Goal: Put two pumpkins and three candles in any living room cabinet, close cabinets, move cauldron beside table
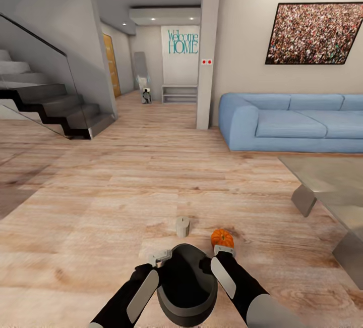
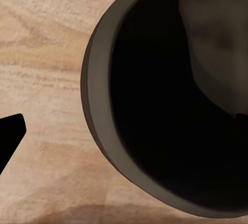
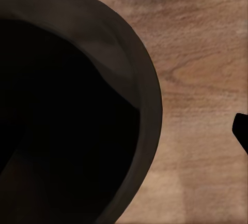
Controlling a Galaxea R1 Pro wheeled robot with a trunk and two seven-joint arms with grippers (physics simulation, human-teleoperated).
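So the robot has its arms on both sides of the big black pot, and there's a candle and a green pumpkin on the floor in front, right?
Almost. The pumpkin is orange, not green, as the head view shows. The rest holds: the arms reach along both sides of the black cauldron, and a candle stands on the wooden floor just ahead of it.

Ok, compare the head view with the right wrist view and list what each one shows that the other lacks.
Head view alone: the candle standing on the floor, blue sofa, metal table, stairs, wall picture, Welcome HOME sign, and both arms flanking the cauldron.

Right wrist view alone: a close look down at the cauldron's rim and dark inside, plus a black tip at the picture's edge.

Shared: the cauldron, the pumpkin on the floor beside it, and the wood floor.
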